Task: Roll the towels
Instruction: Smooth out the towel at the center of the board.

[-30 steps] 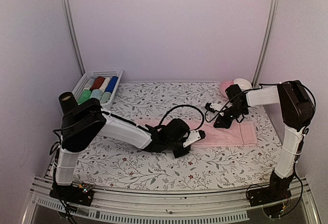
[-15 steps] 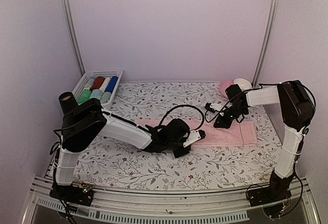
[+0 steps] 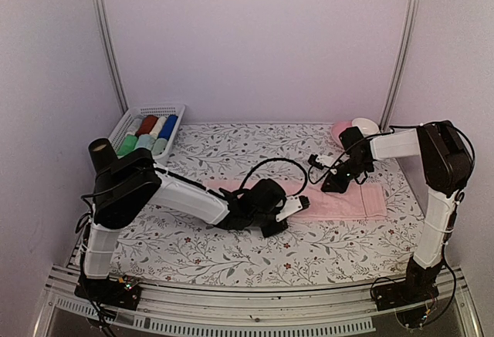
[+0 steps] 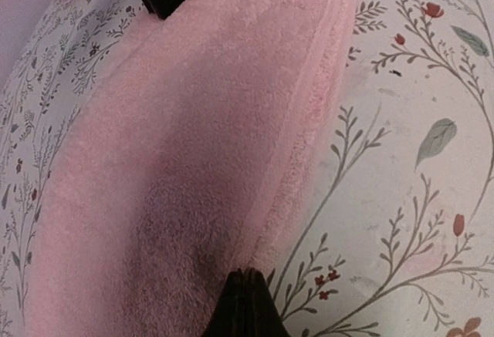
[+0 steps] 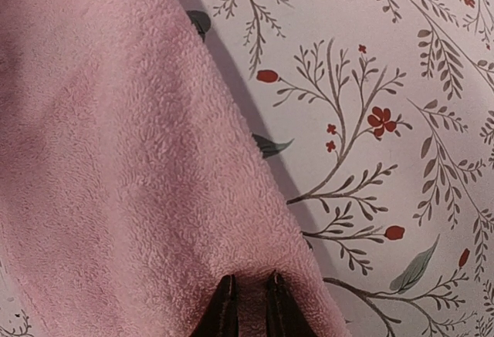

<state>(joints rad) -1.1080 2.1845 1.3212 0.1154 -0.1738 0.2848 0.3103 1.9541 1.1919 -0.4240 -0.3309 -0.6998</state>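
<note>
The pink towel (image 3: 343, 203) lies flat on the bench (image 3: 231, 254), right of centre, its long axis running left to right. The left arm stretches low across the bench. Its left gripper (image 3: 302, 200) meets the towel's near long edge with tips closed on the hem, the cloth running away ahead of it. The right arm folds inward from its upright base. The right gripper (image 3: 332, 187) tilts down onto the far long edge, its fingertips (image 5: 225, 308) narrowly open astride a ridge of towel.
</note>
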